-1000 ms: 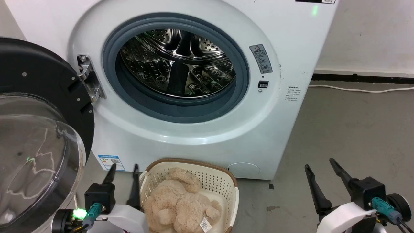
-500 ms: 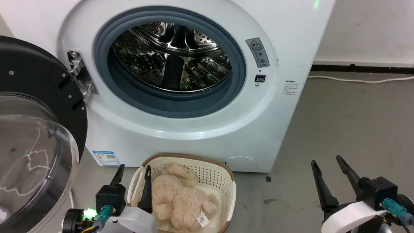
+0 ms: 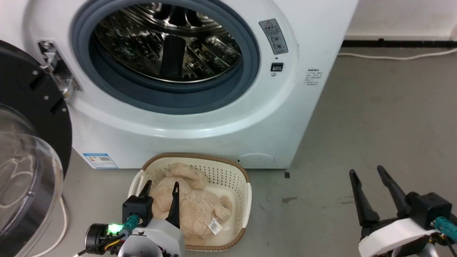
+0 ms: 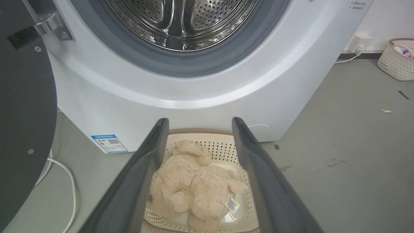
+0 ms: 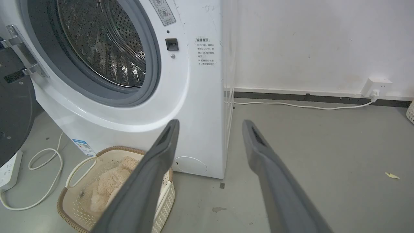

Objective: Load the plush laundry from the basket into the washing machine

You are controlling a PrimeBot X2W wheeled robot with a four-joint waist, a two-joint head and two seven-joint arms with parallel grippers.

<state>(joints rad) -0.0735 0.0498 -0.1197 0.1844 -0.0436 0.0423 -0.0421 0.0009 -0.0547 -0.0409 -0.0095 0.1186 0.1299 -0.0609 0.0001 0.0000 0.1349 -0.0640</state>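
Note:
The beige plush bear [image 3: 192, 208] lies in the cream basket [image 3: 240, 178] on the floor in front of the white washing machine [image 3: 200, 117]. Its steel drum [image 3: 167, 39] shows through the grey ring, and the black-rimmed bubble door [image 3: 25, 150] hangs open at the left. My left gripper [image 3: 161, 186] is open above the bear's left part, not touching it; in the left wrist view the bear [image 4: 194, 184] and basket [image 4: 249, 207] lie between my fingers [image 4: 142, 174]. My right gripper [image 3: 367, 170] is open and empty over bare floor at the right; its wrist view shows the basket [image 5: 72, 200] to the left.
A white cable [image 3: 396, 54] runs along the wall base behind the machine's right side, and another white cord [image 4: 69, 191] loops on the floor below the door. A second small basket [image 4: 396, 58] stands far right by the wall. Grey floor spreads out to the right.
The head camera has tilted down, so the machine rides higher in the picture. My left gripper has moved right, from beside the basket to over the bear. The right gripper stays open.

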